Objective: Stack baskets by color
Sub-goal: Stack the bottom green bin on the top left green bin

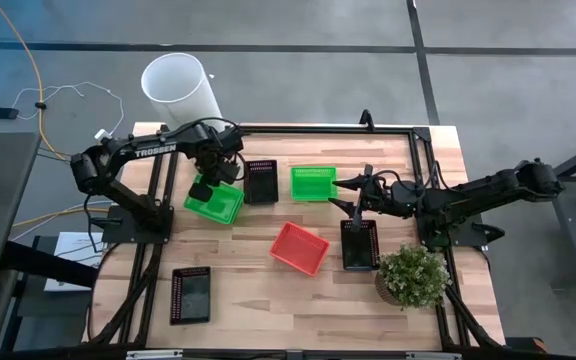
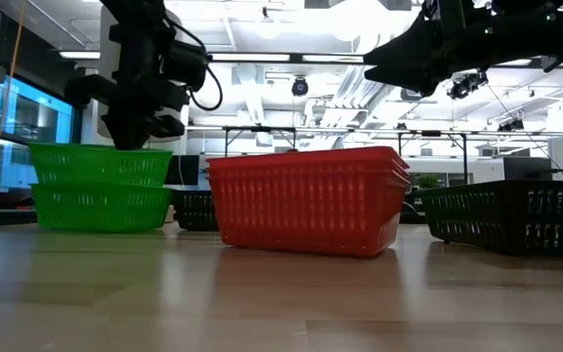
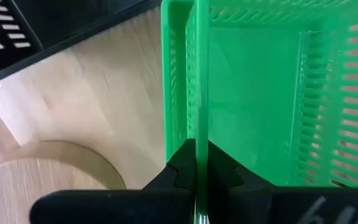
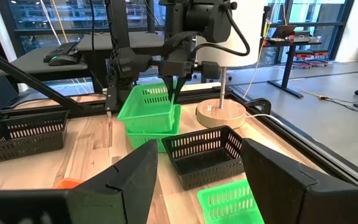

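Bare tabletop (image 1: 258,300) between black basket (image 1: 190,295) and potted plant (image 1: 412,277).

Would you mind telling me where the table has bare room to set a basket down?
Free: the front strip between the lone black basket and the plant, below the red stack. Also the right rear corner beyond the single green basket. Crowded: rear left, where the left pincer grips the green stack beside another black basket.

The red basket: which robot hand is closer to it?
The right gripper is closer, open, just up and right of the red basket. The left gripper is farther, shut on a green basket.
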You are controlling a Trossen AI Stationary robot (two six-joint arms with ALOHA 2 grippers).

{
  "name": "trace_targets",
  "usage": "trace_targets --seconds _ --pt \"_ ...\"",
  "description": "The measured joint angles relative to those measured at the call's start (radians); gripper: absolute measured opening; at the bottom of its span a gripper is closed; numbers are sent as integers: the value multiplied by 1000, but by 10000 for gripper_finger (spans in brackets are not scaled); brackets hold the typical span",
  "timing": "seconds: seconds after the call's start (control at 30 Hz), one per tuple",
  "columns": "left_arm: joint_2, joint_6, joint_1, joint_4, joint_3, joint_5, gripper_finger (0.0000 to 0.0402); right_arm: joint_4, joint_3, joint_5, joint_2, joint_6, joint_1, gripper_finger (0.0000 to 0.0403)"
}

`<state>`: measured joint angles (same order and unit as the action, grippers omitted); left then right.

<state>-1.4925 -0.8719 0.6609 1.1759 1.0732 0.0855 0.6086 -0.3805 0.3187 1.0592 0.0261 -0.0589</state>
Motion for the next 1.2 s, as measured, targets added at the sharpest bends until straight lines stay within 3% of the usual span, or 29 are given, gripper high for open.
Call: trace_targets --seconds 0.33,0.6,1.2 --pt "0 -19 0 -27 -8 -4 0 0 0 4 0 0 0 220" --pt "0 99 -1 -45 -8 -5 8 0 0 7 0 -3 0 220" --pt "0 161 -1 -86 -8 -11 134 0 0 7 0 0 0 220"
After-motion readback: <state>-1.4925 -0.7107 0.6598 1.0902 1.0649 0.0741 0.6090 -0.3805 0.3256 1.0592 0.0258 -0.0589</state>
